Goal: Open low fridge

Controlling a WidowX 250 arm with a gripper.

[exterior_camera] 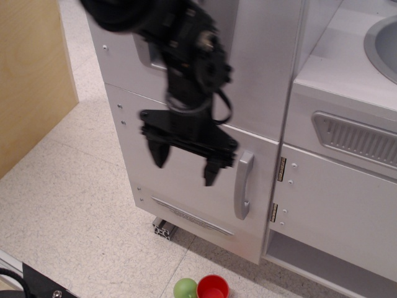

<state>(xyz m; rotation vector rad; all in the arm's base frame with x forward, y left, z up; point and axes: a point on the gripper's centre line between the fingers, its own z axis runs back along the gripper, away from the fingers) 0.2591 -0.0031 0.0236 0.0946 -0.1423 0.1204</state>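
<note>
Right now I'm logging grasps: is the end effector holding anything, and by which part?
Nothing. The end effector is open in front of the fridge door, left of the handle, which it hasn't gripped.

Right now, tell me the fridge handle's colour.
Silver: the handle, clearest in the observation.image view.

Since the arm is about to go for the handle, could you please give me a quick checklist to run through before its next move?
1. Gripper open wide enough for the handle: ok, jaws spread apart.
2. Gripper empty: ok, nothing between the fingers.
3. Low fridge door shut: ok, flush with the front.
4. Handle unobstructed: ok, fully visible, just right of the gripper.
5. Fingers aligned around the handle: not ok, both are left of it.
6. Floor clear for the door swing: cannot tell; a green ball and red cup lie below.
</note>
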